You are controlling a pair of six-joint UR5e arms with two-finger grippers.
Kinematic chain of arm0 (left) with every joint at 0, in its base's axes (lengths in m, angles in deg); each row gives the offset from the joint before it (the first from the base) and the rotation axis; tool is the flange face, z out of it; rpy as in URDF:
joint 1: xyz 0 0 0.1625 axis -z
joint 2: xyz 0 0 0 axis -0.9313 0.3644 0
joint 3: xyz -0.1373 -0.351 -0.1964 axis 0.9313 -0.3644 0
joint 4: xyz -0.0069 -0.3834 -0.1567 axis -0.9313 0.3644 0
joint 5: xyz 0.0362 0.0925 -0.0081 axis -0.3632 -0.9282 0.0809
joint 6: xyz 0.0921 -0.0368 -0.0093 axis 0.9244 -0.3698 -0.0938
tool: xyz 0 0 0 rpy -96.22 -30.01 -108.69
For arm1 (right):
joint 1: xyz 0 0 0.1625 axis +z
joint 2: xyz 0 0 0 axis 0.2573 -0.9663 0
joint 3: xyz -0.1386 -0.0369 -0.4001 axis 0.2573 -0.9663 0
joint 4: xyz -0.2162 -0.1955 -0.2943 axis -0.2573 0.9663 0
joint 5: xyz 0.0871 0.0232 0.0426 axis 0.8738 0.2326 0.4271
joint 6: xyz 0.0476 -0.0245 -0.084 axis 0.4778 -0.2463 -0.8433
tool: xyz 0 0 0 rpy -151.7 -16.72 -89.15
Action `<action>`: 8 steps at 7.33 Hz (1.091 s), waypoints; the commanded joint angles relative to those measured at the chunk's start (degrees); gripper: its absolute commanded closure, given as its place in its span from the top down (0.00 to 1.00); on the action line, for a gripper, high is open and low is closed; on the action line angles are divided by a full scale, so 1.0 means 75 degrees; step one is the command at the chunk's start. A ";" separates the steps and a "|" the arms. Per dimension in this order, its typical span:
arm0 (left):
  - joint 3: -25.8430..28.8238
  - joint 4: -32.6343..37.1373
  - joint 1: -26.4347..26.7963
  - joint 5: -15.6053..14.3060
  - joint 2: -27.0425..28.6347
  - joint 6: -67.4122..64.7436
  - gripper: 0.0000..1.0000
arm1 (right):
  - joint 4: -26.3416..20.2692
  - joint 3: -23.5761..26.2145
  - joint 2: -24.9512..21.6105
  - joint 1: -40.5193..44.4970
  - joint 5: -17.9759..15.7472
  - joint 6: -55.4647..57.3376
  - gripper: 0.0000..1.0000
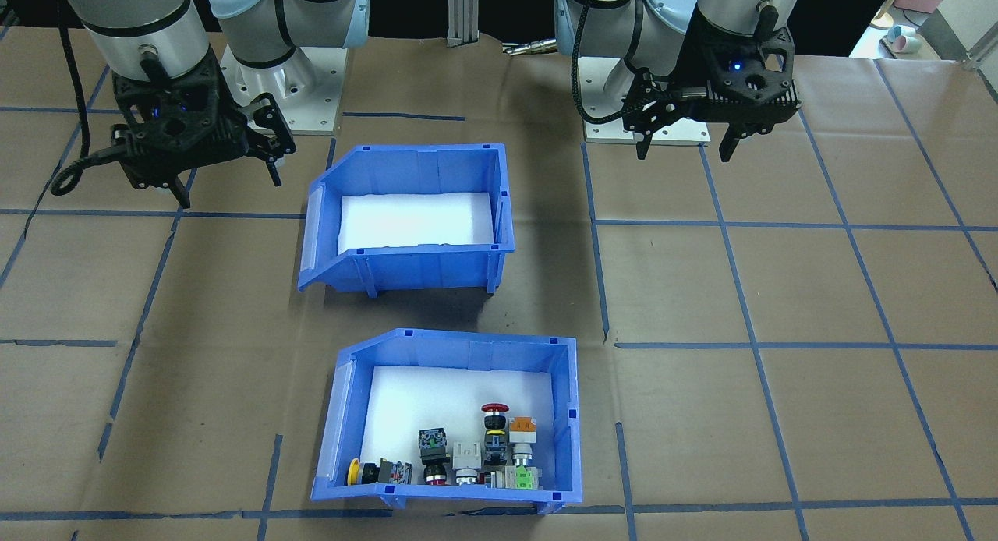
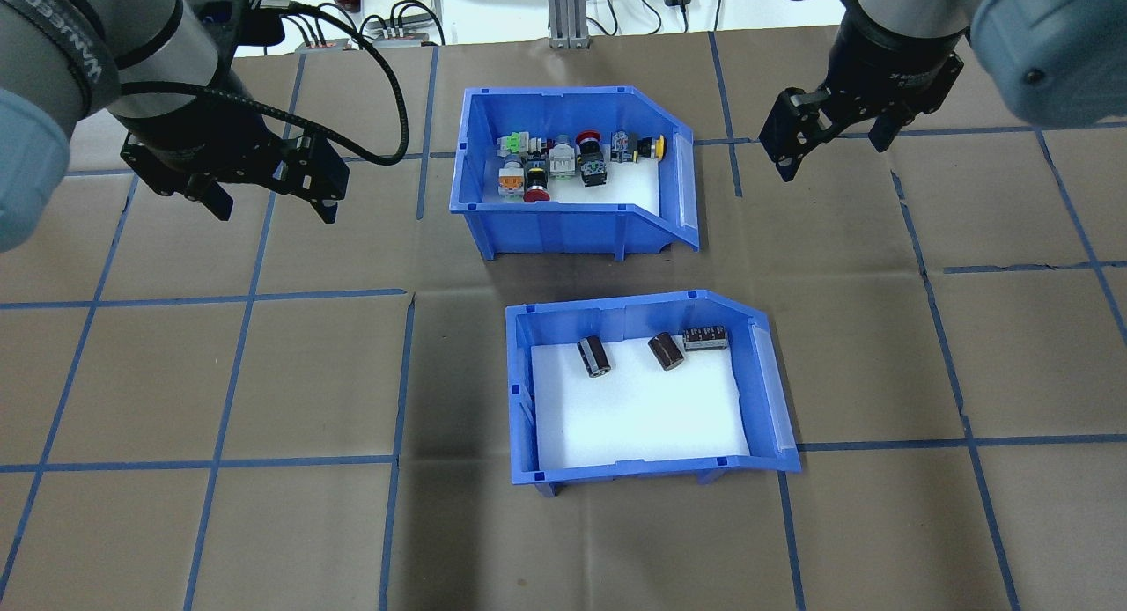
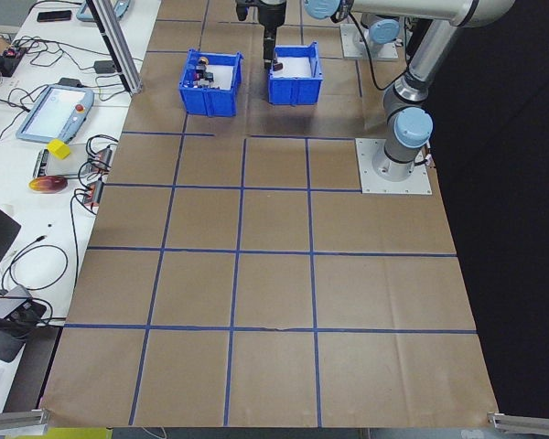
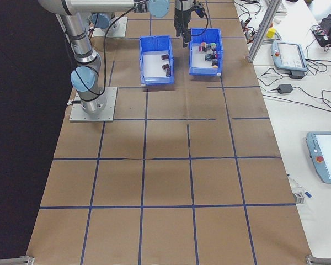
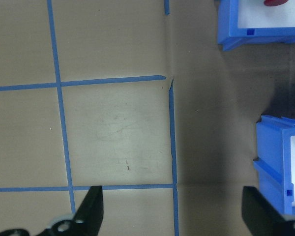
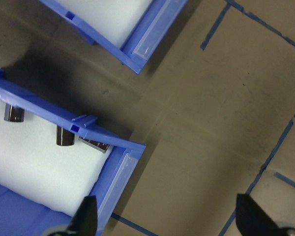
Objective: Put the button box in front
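Note:
The button box is a blue bin with a white foam floor and several small push-buttons in red, yellow, orange and green. It stands on the far half of the table, seen from the robot. In the front-facing view the button box is the lower bin. My left gripper hovers open and empty well to its left. My right gripper hovers open and empty off its sloped right end. The right wrist view shows a corner of the button box.
A second blue bin with dark cylinders stands nearer the robot, just behind the button box. Brown paper with blue tape lines covers the table. Cables and tablets lie past the far edge.

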 commanded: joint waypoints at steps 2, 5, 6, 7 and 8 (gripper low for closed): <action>0.0008 0.0026 0.0000 -0.0009 0.0003 0.0007 0.99 | -0.0405 -0.0122 -0.0018 -0.0321 0.0339 0.2144 1.00; 0.0008 0.0026 0.0012 -0.0009 -0.0008 -0.0004 0.99 | -0.0489 -0.0110 0.0052 -0.0321 0.0269 0.2149 1.00; 0.0008 0.0026 0.0012 0.0003 -0.0008 -0.0004 0.99 | -0.0489 -0.0099 0.0063 -0.0321 0.0257 0.2149 1.00; 0.0008 0.0026 0.0012 -0.0009 -0.0008 -0.0004 0.99 | -0.0489 -0.0110 0.0063 -0.0321 0.0269 0.2149 1.00; 0.0008 0.0038 0.0012 -0.0032 -0.0031 -0.0016 0.99 | -0.0489 -0.0110 0.0063 -0.0321 0.0257 0.2149 1.00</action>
